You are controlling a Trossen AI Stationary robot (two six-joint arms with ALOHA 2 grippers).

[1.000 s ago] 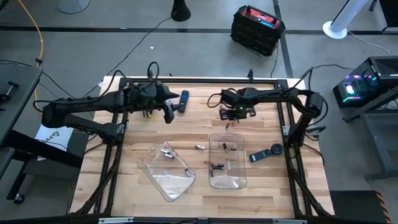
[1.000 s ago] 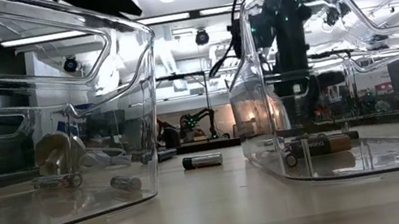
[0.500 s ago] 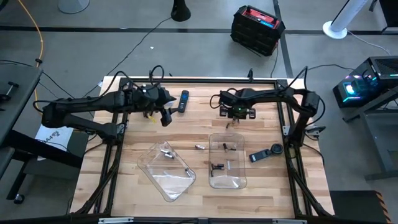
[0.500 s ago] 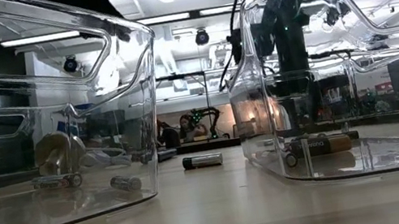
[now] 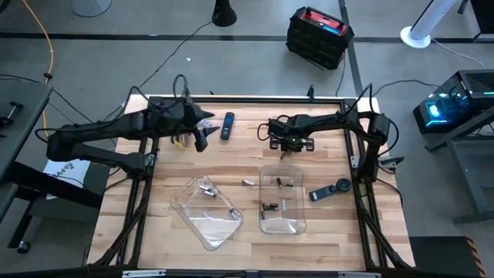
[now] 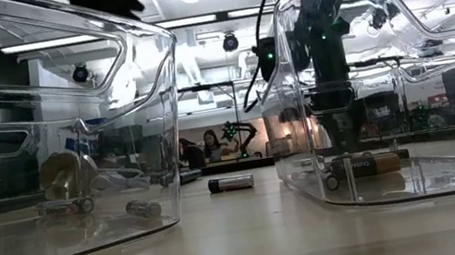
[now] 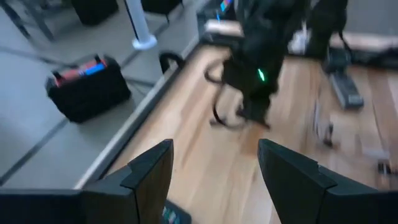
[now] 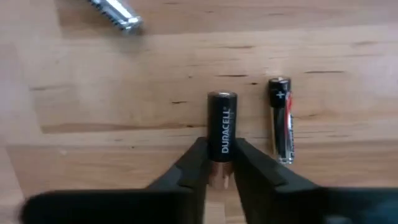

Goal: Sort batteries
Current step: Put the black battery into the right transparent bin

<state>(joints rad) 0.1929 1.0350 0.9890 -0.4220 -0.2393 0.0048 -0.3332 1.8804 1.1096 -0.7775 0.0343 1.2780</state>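
My right gripper [image 5: 287, 150] points down at the far middle of the table and is shut on a black Duracell battery [image 8: 221, 127]. A red-and-black battery [image 8: 281, 127] lies on the wood beside it. My left gripper [image 5: 202, 140] hovers open [image 7: 214, 171] over the far left of the table, holding nothing. Two clear trays sit near the front: the left tray [image 5: 207, 212] and the right tray [image 5: 282, 202], each with a few batteries on its floor. One loose battery [image 5: 248, 183] [image 6: 231, 183] lies on the table between them. My right gripper pinches the Duracell battery at its copper-coloured end [image 8: 221, 169] between the two fingers [image 8: 194, 163]. The fingers lie along the battery, whose black end points away from them. Whether it is lifted off the wood, I cannot tell.
A dark remote [image 5: 228, 126] lies near the far edge beside my left gripper. Another dark gadget [image 5: 330, 191] lies right of the right tray. A silvery piece [image 8: 115, 14] rests on the wood beyond the held battery. A metal frame runs along the table's edges.
My left gripper has drawn back toward the table's left and far edge, away from the remote; its wrist view is blurred by the motion. My right gripper has stayed over about the same spot.
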